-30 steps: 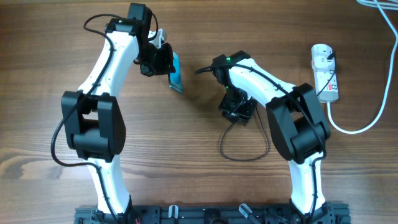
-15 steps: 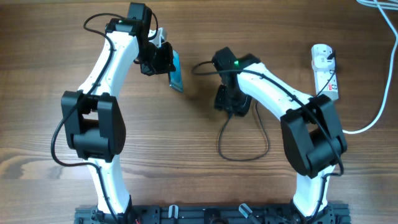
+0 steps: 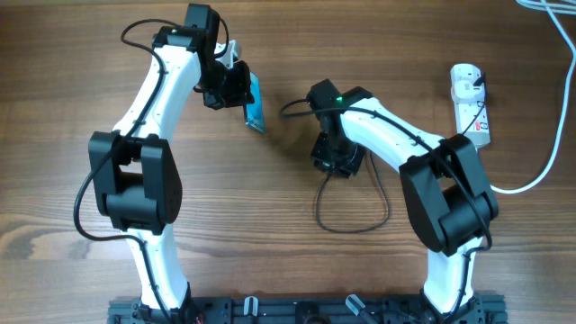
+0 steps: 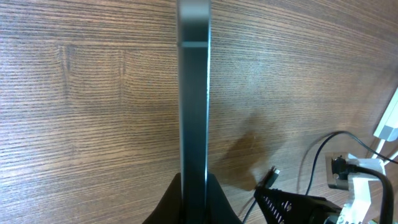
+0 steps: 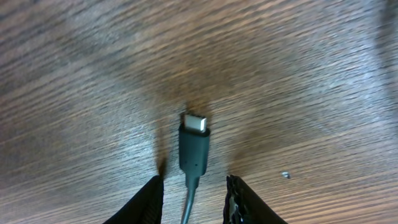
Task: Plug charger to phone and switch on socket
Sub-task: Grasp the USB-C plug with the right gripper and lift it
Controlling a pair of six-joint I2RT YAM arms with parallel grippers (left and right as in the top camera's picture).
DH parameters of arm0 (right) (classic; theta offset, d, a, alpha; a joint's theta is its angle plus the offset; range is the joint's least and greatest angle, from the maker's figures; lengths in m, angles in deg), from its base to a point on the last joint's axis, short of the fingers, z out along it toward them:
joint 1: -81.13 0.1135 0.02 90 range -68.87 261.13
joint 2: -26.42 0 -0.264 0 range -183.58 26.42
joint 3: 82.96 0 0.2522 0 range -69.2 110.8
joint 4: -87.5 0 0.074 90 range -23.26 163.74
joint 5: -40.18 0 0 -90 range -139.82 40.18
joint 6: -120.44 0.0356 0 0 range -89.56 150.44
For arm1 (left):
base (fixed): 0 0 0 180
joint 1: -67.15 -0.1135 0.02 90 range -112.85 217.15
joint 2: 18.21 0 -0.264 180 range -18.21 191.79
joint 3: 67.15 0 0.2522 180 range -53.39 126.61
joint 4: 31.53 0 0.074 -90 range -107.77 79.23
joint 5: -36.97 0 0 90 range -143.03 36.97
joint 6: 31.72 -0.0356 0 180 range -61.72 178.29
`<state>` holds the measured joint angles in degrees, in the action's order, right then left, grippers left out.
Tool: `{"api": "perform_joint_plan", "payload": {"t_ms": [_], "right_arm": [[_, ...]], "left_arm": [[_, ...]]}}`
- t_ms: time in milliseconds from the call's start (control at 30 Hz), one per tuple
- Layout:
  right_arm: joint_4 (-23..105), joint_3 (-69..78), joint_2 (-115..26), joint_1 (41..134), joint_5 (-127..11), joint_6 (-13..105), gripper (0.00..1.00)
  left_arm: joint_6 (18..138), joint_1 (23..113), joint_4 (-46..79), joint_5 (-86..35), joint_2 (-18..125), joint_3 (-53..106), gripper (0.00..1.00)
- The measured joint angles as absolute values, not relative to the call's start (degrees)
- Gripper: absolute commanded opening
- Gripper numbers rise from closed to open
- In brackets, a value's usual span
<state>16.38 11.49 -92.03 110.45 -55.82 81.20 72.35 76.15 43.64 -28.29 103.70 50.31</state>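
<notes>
The phone point(image 3: 256, 108) is lifted off the table at the upper middle, its cyan screen tilted, with my left gripper point(image 3: 236, 90) shut on it. The left wrist view shows the phone point(image 4: 194, 93) edge-on, rising from between the fingers of that gripper point(image 4: 194, 205). The charger point(image 3: 351, 225) loops as a thin black cable on the table. Its connector point(image 5: 194, 146) points away between the fingers of my right gripper point(image 5: 194, 182), with a gap on each side. The right gripper point(image 3: 336, 157) stands right of the phone. The socket point(image 3: 471, 106) lies far right.
A thick white cord point(image 3: 540, 171) curves from the socket along the right edge of the wooden table point(image 3: 54, 108). The connector tip point(image 4: 272, 175) and the right gripper's finger point(image 4: 292, 205) show at the lower right of the left wrist view.
The right arm has swung left, bringing its gripper a little closer to the phone, and its jaws narrowed slightly. The left arm and phone have not moved.
</notes>
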Motion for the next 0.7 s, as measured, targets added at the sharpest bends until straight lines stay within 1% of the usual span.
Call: {"api": "perform_joint_plan", "payload": {"t_ms": [367, 433, 467, 533, 700], "right_arm": [[17.07, 11.49, -92.62, 110.89, -55.80, 81.40, 0.35], [17.34, 11.51, -92.62, 110.89, -55.80, 81.38, 0.31], [17.51, 11.49, -92.62, 110.89, -55.82, 81.38, 0.25], [17.66, 11.51, -92.75, 110.89, -55.85, 81.40, 0.21], [17.66, 11.53, -92.78, 110.89, -55.85, 81.38, 0.21]], "left_arm": [[72.33, 76.15, 43.64, -28.29, 103.68, 50.31, 0.04], [72.35, 76.15, 43.64, -28.29, 103.70, 50.31, 0.04], [72.35, 76.15, 43.66, -28.29, 103.70, 50.31, 0.04], [72.35, 76.15, 43.64, -28.29, 103.70, 50.31, 0.04], [72.33, 76.15, 43.64, -28.29, 103.70, 50.31, 0.04]]}}
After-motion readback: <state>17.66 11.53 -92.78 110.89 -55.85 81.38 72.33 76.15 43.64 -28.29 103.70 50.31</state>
